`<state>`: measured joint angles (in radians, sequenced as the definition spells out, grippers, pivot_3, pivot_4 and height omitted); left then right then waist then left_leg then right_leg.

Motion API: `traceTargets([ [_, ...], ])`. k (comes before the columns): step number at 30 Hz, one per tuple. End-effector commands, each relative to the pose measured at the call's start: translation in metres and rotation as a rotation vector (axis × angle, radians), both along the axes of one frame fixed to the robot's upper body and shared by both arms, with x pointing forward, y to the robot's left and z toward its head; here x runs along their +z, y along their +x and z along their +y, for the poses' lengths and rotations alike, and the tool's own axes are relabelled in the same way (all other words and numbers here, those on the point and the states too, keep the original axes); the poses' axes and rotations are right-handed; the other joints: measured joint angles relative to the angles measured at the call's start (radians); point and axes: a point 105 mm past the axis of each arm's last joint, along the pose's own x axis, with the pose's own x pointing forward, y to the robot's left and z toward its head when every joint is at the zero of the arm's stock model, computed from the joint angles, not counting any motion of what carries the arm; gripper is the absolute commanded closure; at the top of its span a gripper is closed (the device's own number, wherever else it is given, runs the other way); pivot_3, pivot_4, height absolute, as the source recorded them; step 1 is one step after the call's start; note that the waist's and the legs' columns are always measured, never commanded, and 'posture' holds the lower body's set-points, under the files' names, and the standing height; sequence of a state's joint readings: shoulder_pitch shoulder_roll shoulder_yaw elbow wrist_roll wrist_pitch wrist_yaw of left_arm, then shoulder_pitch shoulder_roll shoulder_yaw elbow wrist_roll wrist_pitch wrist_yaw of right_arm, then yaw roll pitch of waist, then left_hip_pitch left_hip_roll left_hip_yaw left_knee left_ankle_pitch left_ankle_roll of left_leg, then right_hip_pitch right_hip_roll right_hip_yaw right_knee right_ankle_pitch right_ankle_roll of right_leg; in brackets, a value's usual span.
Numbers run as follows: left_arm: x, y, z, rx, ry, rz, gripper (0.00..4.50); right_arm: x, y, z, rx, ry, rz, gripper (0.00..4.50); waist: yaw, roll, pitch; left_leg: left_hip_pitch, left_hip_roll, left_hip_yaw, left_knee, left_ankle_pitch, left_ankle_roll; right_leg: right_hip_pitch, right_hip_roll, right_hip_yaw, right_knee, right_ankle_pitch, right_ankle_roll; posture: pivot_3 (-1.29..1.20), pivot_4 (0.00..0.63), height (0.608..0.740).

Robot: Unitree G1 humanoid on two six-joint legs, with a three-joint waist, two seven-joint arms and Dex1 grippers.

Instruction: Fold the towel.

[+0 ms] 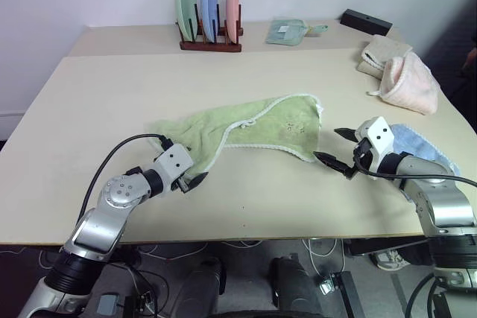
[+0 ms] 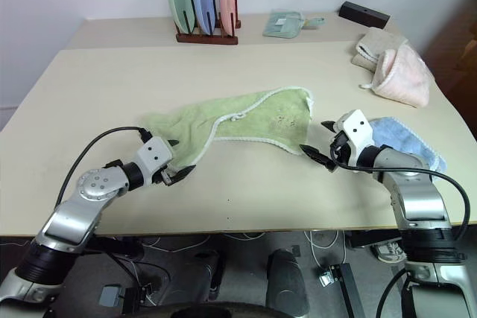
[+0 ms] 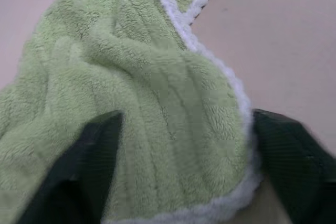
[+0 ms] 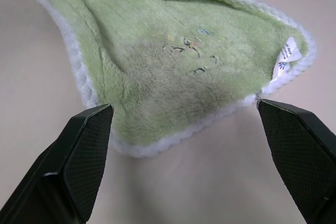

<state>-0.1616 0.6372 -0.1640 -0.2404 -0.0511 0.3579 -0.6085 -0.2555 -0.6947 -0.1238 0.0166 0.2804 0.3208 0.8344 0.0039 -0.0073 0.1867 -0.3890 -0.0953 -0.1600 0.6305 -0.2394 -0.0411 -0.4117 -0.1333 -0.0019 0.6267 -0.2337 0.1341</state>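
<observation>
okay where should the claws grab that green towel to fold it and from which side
Probably its two near corners. The towel lies crumpled and partly folded over, with its white-trimmed edge facing the robot. The left claw already straddles the near left corner, fingers either side; the right claw stands open just short of the right corner, beside the label. Come in low from the robot's side.

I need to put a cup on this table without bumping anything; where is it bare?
Bare table lies left of the green towel, between it and the plate rack, and along the near edge between the left tool and right tool. The far right is crowded: pink cloth, blue towel.
</observation>
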Motion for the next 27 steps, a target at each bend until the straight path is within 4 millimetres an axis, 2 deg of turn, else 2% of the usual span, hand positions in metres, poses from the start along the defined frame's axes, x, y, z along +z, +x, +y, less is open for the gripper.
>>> traceTargets([
  [1, -0.003, 0.005, 0.017, 0.061, 0.049, -0.008, 2.28, 0.014, -0.002, 0.006, 0.020, 0.002, -0.053, 0.00, -0.001, 0.000, 0.000, 0.000, 0.000, 0.000, 0.000, 0.000, 0.000, 0.000, 0.000, 0.000, 0.000, 0.000, 0.000, 0.00, 0.150, 0.740],
  [5, 0.003, 0.007, 0.020, 0.057, 0.058, -0.035, 4.16, 0.015, -0.004, 0.007, 0.024, -0.005, -0.054, 0.00, 0.000, 0.000, 0.000, 0.000, 0.001, 0.000, 0.000, 0.000, 0.000, 0.000, 0.001, 0.000, 0.000, 0.000, 0.000, 0.00, 0.150, 0.740],
  [6, 0.005, 0.007, 0.021, 0.059, 0.064, -0.047, 4.41, 0.016, -0.003, 0.007, 0.027, -0.007, -0.060, 0.00, 0.000, 0.000, 0.000, 0.000, 0.001, 0.000, 0.000, 0.000, 0.000, 0.000, 0.000, 0.000, 0.000, 0.000, 0.000, 0.00, 0.150, 0.740],
  [9, 0.013, 0.004, 0.024, 0.060, 0.052, -0.078, 4.41, 0.023, 0.001, 0.010, 0.044, -0.028, -0.084, 0.00, 0.000, 0.000, 0.000, 0.000, 0.001, 0.000, 0.000, 0.000, 0.000, -0.001, 0.001, 0.000, 0.000, 0.000, 0.000, 0.00, 0.150, 0.740],
  [11, 0.020, -0.004, 0.034, 0.067, 0.025, -0.096, 4.41, 0.028, 0.010, 0.013, 0.055, -0.075, -0.112, 0.00, -0.011, 0.000, 0.001, 0.000, 0.001, 0.001, 0.000, 0.000, 0.000, -0.002, 0.000, 0.000, 0.000, 0.000, 0.000, 0.00, 0.150, 0.740],
  [15, 0.025, -0.020, 0.062, 0.112, 0.017, -0.092, 4.41, 0.035, 0.039, 0.014, 0.025, -0.162, -0.161, 0.00, -0.022, 0.000, 0.001, -0.001, 0.002, 0.003, -0.001, 0.000, 0.000, -0.004, 0.001, 0.001, 0.000, 0.001, -0.001, 0.00, 0.150, 0.740],
  [17, 0.022, -0.028, 0.075, 0.129, 0.023, -0.069, 4.41, 0.037, 0.060, 0.015, -0.005, -0.195, -0.177, 0.00, -0.022, 0.000, 0.001, -0.001, 0.003, 0.003, -0.002, 0.000, 0.000, -0.005, 0.001, 0.001, 0.001, 0.001, -0.002, 0.00, 0.150, 0.740],
  [21, 0.011, -0.041, 0.091, 0.148, 0.048, -0.030, 4.41, 0.034, 0.087, 0.024, 0.002, -0.213, -0.169, 0.00, -0.019, 0.000, 0.002, -0.002, 0.003, 0.005, -0.002, 0.000, 0.000, -0.005, 0.001, 0.001, 0.000, 0.001, -0.002, 0.00, 0.150, 0.740],
  [27, -0.002, -0.059, 0.105, 0.163, 0.070, 0.011, 4.41, 0.036, 0.110, 0.048, 0.054, -0.230, -0.191, 0.00, -0.022, 0.000, 0.002, -0.002, 0.002, 0.004, -0.003, 0.000, 0.000, -0.006, 0.001, 0.002, 0.000, 0.001, -0.002, 0.00, 0.150, 0.740],
])
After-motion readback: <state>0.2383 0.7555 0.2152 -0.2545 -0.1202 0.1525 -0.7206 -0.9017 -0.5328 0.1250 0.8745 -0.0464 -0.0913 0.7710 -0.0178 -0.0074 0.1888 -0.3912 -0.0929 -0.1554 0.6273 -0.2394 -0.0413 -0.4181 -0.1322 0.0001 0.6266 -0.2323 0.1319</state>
